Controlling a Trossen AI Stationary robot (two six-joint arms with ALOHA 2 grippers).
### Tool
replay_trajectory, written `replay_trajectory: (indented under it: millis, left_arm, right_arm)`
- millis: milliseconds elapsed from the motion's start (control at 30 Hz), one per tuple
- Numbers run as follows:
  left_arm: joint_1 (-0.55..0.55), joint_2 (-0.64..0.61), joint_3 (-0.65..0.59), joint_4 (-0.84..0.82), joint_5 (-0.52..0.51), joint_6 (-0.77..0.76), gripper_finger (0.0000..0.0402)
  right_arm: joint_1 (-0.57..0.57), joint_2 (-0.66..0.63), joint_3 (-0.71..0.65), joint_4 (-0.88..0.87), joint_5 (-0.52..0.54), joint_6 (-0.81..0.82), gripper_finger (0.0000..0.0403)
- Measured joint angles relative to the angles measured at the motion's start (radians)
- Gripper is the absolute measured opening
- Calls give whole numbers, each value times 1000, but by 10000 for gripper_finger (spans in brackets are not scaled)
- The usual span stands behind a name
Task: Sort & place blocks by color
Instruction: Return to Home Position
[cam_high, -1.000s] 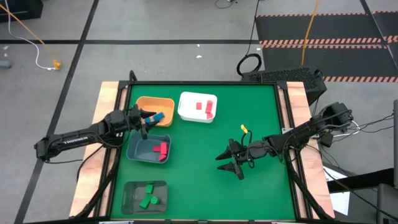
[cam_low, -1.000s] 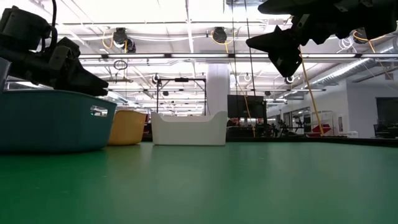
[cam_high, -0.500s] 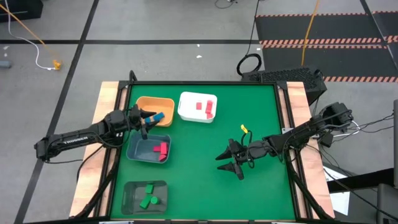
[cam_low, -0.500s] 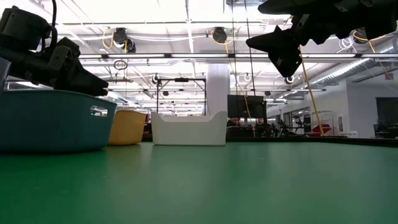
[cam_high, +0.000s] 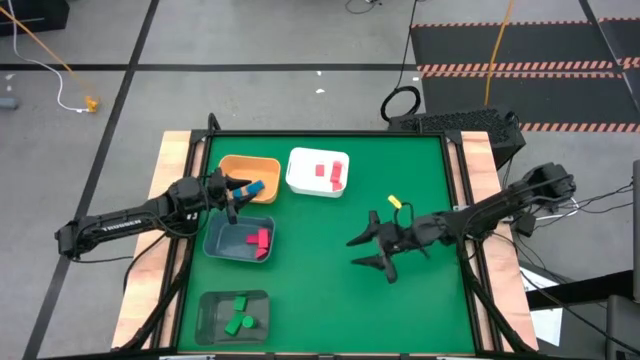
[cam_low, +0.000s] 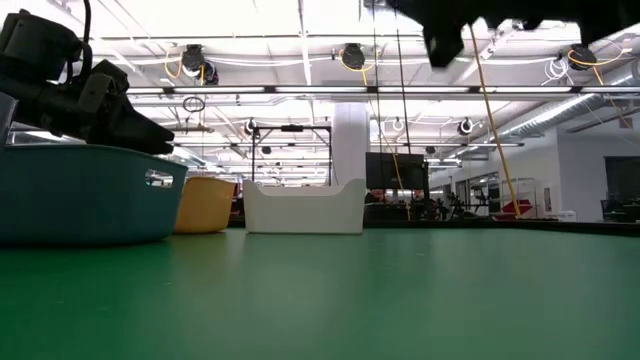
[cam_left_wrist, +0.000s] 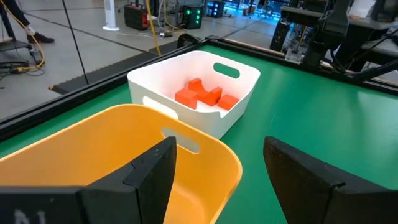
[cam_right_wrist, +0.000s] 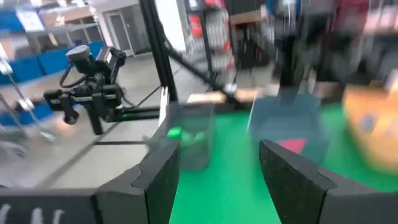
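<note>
My left gripper (cam_high: 242, 197) (cam_left_wrist: 219, 149) hovers open over the near rim of the orange bin (cam_high: 250, 172), with nothing between its fingers. A blue block (cam_high: 256, 187) lies in that bin, just beyond the fingertips. Red blocks (cam_high: 328, 170) (cam_left_wrist: 202, 95) lie in the white bin (cam_high: 318, 172). Pink blocks (cam_high: 260, 240) lie in the blue-grey bin (cam_high: 238, 243). Green blocks (cam_high: 238, 318) lie in the dark grey bin (cam_high: 233, 312). My right gripper (cam_high: 367, 256) (cam_right_wrist: 219, 155) is open and empty, raised above the bare green mat right of the bins.
The four bins cluster on the left half of the green mat (cam_high: 420, 300); its middle and right part is bare. A black rail frames the mat, with wooden strips (cam_high: 172, 180) outside it. A yellow tag (cam_high: 393, 204) sits on the right arm.
My right gripper has risen, leaving only its lowest part at the top of the low view, and has shifted slightly toward the far edge while staying open. The left arm and the blocks have kept still.
</note>
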Motion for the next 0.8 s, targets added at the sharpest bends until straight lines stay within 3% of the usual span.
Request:
replay_trajectory:
  millis: [133,233,367,600,800]
  left_arm:
    - [0,0,0,0,0,0,241]
    - [0,0,0,0,0,0,241]
    - [0,0,0,0,0,0,241]
    - [0,0,0,0,0,0,241]
    - [0,0,0,0,0,0,241]
  right_arm:
    - [-33,-101,0,-4,0,-240,210]
    - [-51,-168,0,-33,1,-320,210]
    - [-87,-262,-43,-62,0,-317,210]
    - [-169,-427,-235,124,4,-242,210]
    - [-224,-539,-367,187,0,-189,210]
